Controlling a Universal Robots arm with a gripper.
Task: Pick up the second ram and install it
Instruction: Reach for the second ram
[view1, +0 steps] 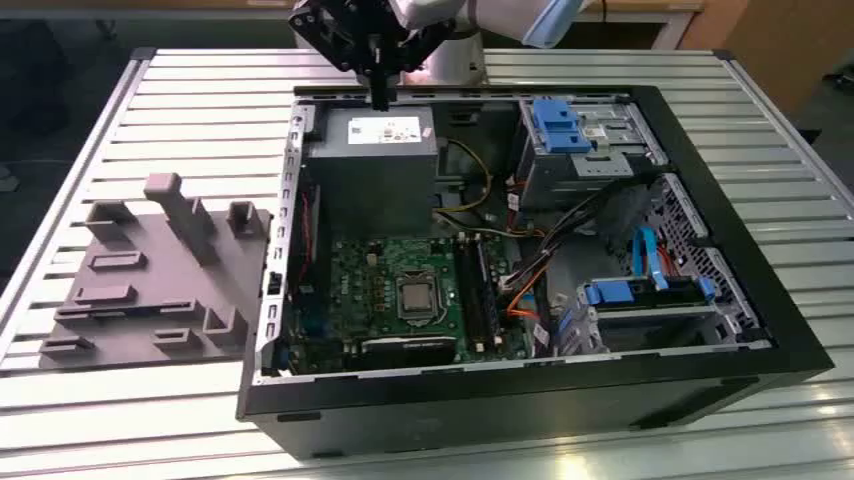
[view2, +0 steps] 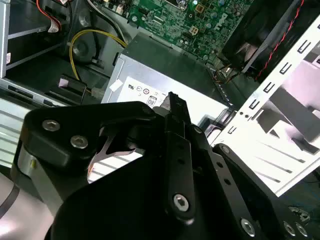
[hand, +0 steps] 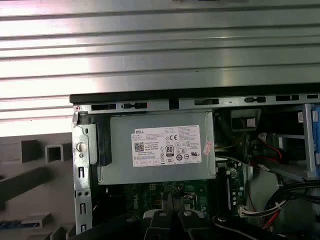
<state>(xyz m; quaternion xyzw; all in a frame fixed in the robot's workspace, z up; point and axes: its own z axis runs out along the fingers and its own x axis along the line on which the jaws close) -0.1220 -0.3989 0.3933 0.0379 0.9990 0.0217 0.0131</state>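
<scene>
grey tray (view1: 94, 300): on the slatted table (view1: 200, 100), at the exterior view's left, posts upright.
claw (view1: 382, 100): mine, hanging over the rear edge of the computer case (view1: 534, 400), above the power supply (view1: 380, 150); tips pressed together, holding nothing.
motherboard (view1: 380, 270): flat on the case floor, with the processor socket (view1: 418, 296) near its middle.
second ram (view1: 477, 288): by my judgement one of the long dark strips standing in the slots just beside the socket (I cannot tell stick from slot), well apart from my claw.
handling: probably light, stiff and thin, and fragile at chips and contacts. I would take it across the flat faces near the top edge, squarely and gently.
</scene>
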